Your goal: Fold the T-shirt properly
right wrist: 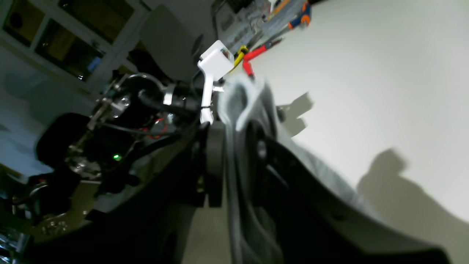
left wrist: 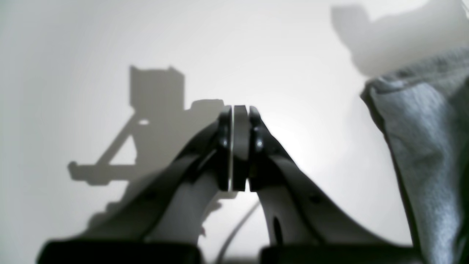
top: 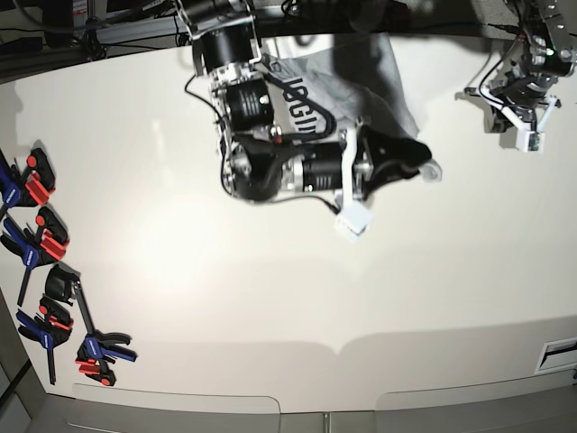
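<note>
The grey T-shirt (top: pixel 370 77) lies bunched at the far middle of the white table (top: pixel 270 289), with black lettering (top: pixel 300 106) showing beside the right arm. My right gripper (top: pixel 427 169) is shut on a fold of it and holds that part up. In the right wrist view the grey cloth (right wrist: pixel 240 99) stands pinched between the right gripper's (right wrist: pixel 234 126) pads. My left gripper (top: pixel 494 92) is at the far right, shut and empty. In the left wrist view the left gripper (left wrist: pixel 234 110) hangs over bare table, with the T-shirt (left wrist: pixel 428 128) apart on its right.
Several blue and red clamps (top: pixel 41 239) lie along the table's left edge, with more (top: pixel 90 350) nearer the front. Red-handled and orange-handled tools (right wrist: pixel 262 49) lie past the shirt in the right wrist view. The table's front edge (top: pixel 343 347) runs along the bottom.
</note>
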Motion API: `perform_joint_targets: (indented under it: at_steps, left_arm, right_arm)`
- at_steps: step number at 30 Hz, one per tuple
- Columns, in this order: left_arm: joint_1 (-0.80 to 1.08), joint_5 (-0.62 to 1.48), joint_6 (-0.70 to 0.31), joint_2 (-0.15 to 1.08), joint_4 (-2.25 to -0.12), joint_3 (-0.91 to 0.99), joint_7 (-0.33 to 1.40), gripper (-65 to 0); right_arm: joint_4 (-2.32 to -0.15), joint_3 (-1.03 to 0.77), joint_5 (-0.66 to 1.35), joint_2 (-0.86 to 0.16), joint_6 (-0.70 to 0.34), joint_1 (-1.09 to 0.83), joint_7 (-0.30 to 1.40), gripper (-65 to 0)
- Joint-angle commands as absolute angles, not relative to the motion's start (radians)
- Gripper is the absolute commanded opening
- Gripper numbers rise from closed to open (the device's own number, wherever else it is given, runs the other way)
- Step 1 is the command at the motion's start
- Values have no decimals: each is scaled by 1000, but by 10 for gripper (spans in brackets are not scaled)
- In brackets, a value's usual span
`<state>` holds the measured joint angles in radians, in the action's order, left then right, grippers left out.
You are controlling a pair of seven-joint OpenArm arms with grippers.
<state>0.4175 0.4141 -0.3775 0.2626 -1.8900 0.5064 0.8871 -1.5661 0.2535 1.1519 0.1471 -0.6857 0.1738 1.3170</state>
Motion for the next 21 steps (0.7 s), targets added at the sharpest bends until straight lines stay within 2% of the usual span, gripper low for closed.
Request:
perform_joint_targets:
  at_steps: [1, 14, 19, 21]
  left_arm:
    - [416, 422, -381, 273, -1910, 524, 867, -650]
    - [416, 431, -381, 273, -1910, 537, 878, -650]
    - [416, 431, -381, 272, -1910, 537, 882, -650]
    - [416, 431, -381, 272, -1910, 537, 882, -650]
  right_arm:
    - [-1585, 255, 1179, 157, -698, 211, 1303, -545]
    - [-1585, 240, 1176, 157, -698, 246, 1396, -543]
    - [-1585, 101, 1113, 157, -698, 246, 1396, -543]
    - [-1585, 24, 1078, 157, -698, 245, 1396, -519]
